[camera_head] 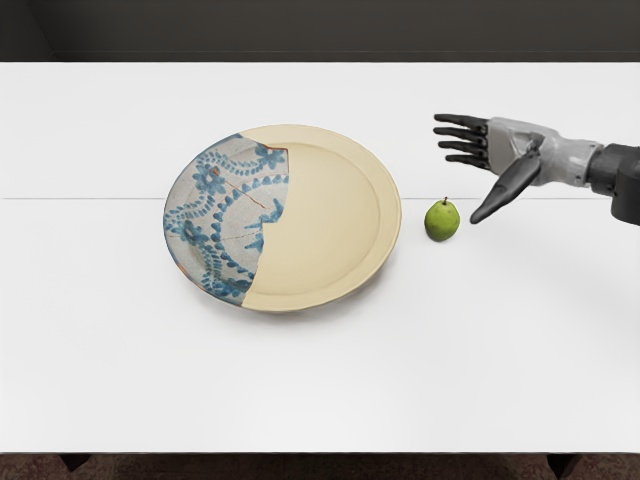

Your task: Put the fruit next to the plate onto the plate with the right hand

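path: I see open room between my right hand and the pear | table bare to right edge | obstacle: plate rim just beside pear, left-edge side

Grey robot hand, black fingers, seemingly dark forearm

Spread right robot hand near pear, plate

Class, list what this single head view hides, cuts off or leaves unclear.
The right arm: cut off by the picture's right edge, past the right hand.
The left arm: outside the head view altogether.
The green fruit: its underside, hidden by its own body.
The right hand's height above the table: one slanted view cannot settle it.
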Controlling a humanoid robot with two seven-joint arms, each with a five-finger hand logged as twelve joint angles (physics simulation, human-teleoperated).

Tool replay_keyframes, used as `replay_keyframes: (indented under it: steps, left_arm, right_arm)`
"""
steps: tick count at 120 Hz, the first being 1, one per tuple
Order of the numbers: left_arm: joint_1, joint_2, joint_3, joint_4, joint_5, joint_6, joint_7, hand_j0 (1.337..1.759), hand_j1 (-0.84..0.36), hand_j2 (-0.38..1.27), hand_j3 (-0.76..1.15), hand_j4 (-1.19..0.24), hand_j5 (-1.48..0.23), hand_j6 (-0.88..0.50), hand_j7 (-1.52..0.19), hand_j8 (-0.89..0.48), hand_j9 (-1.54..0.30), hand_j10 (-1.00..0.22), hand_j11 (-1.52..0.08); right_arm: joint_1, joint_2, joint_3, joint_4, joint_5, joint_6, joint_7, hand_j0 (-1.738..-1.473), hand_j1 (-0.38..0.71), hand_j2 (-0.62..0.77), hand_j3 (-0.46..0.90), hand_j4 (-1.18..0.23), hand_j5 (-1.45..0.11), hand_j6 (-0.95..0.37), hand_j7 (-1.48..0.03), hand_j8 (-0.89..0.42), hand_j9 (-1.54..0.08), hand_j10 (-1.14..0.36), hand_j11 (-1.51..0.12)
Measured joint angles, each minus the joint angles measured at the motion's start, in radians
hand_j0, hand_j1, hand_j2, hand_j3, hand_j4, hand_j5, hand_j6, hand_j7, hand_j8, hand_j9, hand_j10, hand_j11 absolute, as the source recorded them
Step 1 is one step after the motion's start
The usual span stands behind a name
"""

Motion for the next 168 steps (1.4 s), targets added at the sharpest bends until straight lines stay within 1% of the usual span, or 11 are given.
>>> replay_keyframes:
  steps: [21, 24, 32, 39, 46, 59, 77, 109, 139, 168]
  left_arm:
    - [0.000, 0.000, 0.000, 0.000, 0.000, 0.000, 0.000, 1.658, 0.35, 0.00, 0.00, 0.00, 0.00, 0.00, 0.00, 0.00, 0.00, 0.00, 0.00]
    - [0.000, 0.000, 0.000, 0.000, 0.000, 0.000, 0.000, 1.658, 0.35, 0.00, 0.00, 0.00, 0.00, 0.00, 0.00, 0.00, 0.00, 0.00, 0.00]
    - [0.000, 0.000, 0.000, 0.000, 0.000, 0.000, 0.000, 1.658, 0.35, 0.00, 0.00, 0.00, 0.00, 0.00, 0.00, 0.00, 0.00, 0.00, 0.00]
    - [0.000, 0.000, 0.000, 0.000, 0.000, 0.000, 0.000, 1.658, 0.35, 0.00, 0.00, 0.00, 0.00, 0.00, 0.00, 0.00, 0.00, 0.00, 0.00]
    - [0.000, 0.000, 0.000, 0.000, 0.000, 0.000, 0.000, 1.658, 0.35, 0.00, 0.00, 0.00, 0.00, 0.00, 0.00, 0.00, 0.00, 0.00, 0.00]
    - [0.000, 0.000, 0.000, 0.000, 0.000, 0.000, 0.000, 1.658, 0.35, 0.00, 0.00, 0.00, 0.00, 0.00, 0.00, 0.00, 0.00, 0.00, 0.00]
    - [0.000, 0.000, 0.000, 0.000, 0.000, 0.000, 0.000, 1.658, 0.35, 0.00, 0.00, 0.00, 0.00, 0.00, 0.00, 0.00, 0.00, 0.00, 0.00]
    - [0.000, 0.000, 0.000, 0.000, 0.000, 0.000, 0.000, 1.658, 0.35, 0.00, 0.00, 0.00, 0.00, 0.00, 0.00, 0.00, 0.00, 0.00, 0.00]
    - [0.000, 0.000, 0.000, 0.000, 0.000, 0.000, 0.000, 1.658, 0.35, 0.00, 0.00, 0.00, 0.00, 0.00, 0.00, 0.00, 0.00, 0.00, 0.00]
    - [0.000, 0.000, 0.000, 0.000, 0.000, 0.000, 0.000, 1.658, 0.35, 0.00, 0.00, 0.00, 0.00, 0.00, 0.00, 0.00, 0.00, 0.00, 0.00]
  right_arm:
    - [-0.043, 0.042, 0.002, -0.006, -0.048, -0.074, 0.019, -1.658, -0.35, 0.00, 0.00, 0.00, 0.00, 0.00, 0.00, 0.00, 0.00, 0.00, 0.00]
    - [-0.051, 0.044, 0.002, -0.006, -0.050, -0.097, 0.031, -1.658, -0.35, 0.00, 0.00, 0.00, 0.00, 0.00, 0.00, 0.00, 0.00, 0.00, 0.00]
    - [-0.069, 0.048, -0.002, -0.005, -0.056, -0.161, 0.079, -1.658, -0.35, 0.00, 0.00, 0.00, 0.00, 0.00, 0.00, 0.00, 0.00, 0.00, 0.00]
    - [-0.081, 0.058, -0.003, -0.004, -0.067, -0.212, 0.105, -1.658, -0.35, 0.00, 0.00, 0.00, 0.00, 0.00, 0.00, 0.00, 0.00, 0.00, 0.00]
    - [-0.093, 0.075, -0.005, -0.004, -0.084, -0.260, 0.119, -1.658, -0.35, 0.00, 0.00, 0.00, 0.00, 0.00, 0.00, 0.00, 0.00, 0.00, 0.00]
    - [-0.114, 0.091, -0.005, -0.002, -0.103, -0.313, 0.134, -1.658, -0.35, 0.00, 0.00, 0.00, 0.00, 0.00, 0.00, 0.00, 0.00, 0.00, 0.00]
    - [-0.149, 0.101, -0.006, 0.000, -0.141, -0.359, 0.173, -1.658, -0.28, -0.01, 0.00, -0.06, -0.07, -0.06, -0.07, -0.06, -0.07, -0.06, -0.07]
    - [-0.187, 0.125, -0.009, 0.001, -0.209, -0.455, 0.207, -1.658, -0.19, -0.02, 0.00, -0.14, -0.18, -0.14, -0.18, -0.14, -0.18, -0.14, -0.18]
    - [-0.204, 0.158, -0.009, 0.001, -0.261, -0.533, 0.214, -1.658, -0.14, -0.03, 0.00, -0.18, -0.23, -0.18, -0.23, -0.18, -0.23, -0.17, -0.23]
    - [-0.223, 0.165, -0.011, 0.001, -0.281, -0.551, 0.221, -1.658, -0.08, -0.04, 0.00, -0.23, -0.30, -0.23, -0.30, -0.23, -0.30, -0.23, -0.30]
